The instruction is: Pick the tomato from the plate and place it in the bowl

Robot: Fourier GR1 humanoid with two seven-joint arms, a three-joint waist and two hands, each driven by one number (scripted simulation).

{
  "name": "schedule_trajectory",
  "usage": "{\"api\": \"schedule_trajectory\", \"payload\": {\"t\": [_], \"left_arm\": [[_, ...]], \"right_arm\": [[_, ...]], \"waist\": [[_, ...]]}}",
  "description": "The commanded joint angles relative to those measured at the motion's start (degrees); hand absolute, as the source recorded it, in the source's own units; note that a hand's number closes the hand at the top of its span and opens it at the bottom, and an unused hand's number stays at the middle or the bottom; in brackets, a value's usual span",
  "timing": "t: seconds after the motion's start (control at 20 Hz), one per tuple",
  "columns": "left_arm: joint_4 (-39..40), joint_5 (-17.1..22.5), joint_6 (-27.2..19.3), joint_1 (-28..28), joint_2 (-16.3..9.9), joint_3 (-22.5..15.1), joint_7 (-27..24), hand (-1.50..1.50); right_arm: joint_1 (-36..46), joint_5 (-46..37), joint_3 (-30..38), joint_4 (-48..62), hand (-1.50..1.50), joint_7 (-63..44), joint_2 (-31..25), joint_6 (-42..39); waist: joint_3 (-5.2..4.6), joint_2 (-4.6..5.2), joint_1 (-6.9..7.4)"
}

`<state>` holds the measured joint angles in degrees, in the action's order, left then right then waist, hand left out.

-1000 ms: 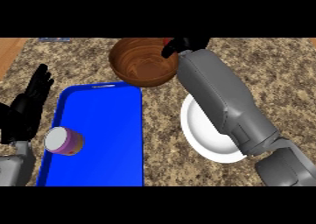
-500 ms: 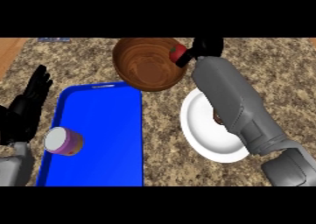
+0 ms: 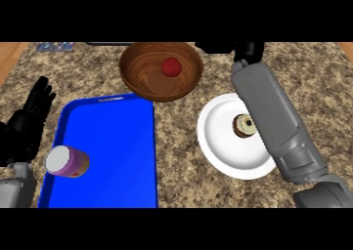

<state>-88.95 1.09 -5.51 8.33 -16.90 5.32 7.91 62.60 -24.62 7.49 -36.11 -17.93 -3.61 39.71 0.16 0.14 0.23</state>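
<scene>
Tomato [image 3: 170, 67] lies inside the wooden bowl [image 3: 146, 85].
Right robot hand [image 3: 245, 50] beside the bowl: finger state unclear. Left robot hand [image 3: 27, 124] rests spread, far left of it.

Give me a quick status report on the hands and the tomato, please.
Left hand open, resting at left edge. Right hand beyond the bowl, fingers unclear. Tomato in the bowl, off the plate. Nothing in the way.
</scene>
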Motion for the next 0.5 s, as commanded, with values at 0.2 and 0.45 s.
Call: {"api": "schedule_trajectory", "payload": {"t": [0.2, 0.45], "left_arm": [[-1.61, -0.75, -0.79, -1.69, 0.36, 0.61, 1.21, 0.00], [-2.17, -0.36, -0.79, 0.33, -0.41, 1.62, 3.81, 0.00]], "right_arm": [[-19.52, 9.59, 2.54, -22.03, -1.50, 4.69, -2.93, -8.53], [-34.38, 14.58, 2.11, -38.38, -1.50, 5.12, -4.89, -15.65]], "waist": [[-0.14, -0.78, -2.00], [-0.12, -0.83, -2.55]]}}
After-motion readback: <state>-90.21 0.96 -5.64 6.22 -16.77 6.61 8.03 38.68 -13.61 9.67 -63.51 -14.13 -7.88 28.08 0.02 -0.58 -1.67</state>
